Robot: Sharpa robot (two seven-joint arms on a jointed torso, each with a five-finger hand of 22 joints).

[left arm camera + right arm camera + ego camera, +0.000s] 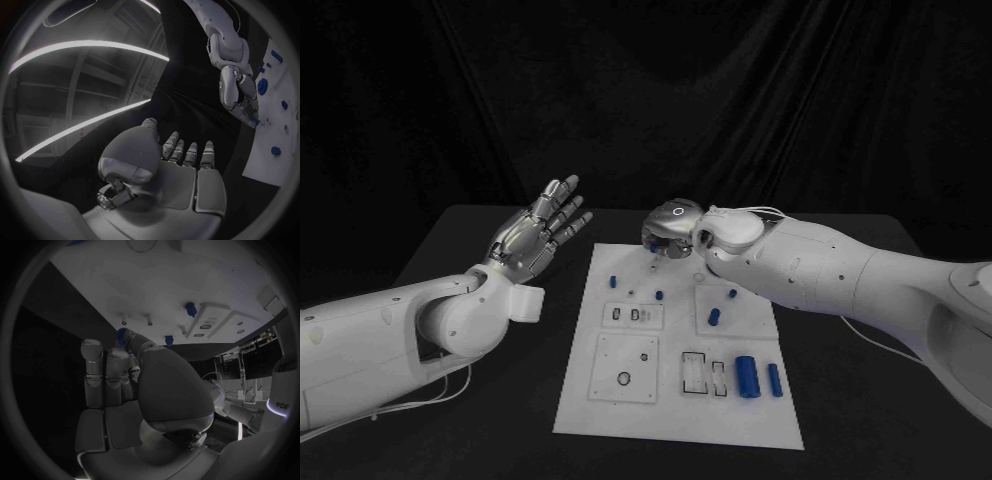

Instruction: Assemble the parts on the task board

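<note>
Head view: part placement at the board's far edge

The right hand hovered over the far edge of the white board, pinching a small blue part. The left hand was raised beside the board, fingers spread, empty. The next move probably called for lowering the part onto a peg.

The left arm comes in low and bends up at the wrist, lifting the left hand with its palm open and its fingers straight, slightly fanned, nothing between them. The right arm reaches across with its wrist bent down, so the right hand points fingers-first downward. Its fingers lie close together, and a small blue piece sits pinched at their tips.
</note>
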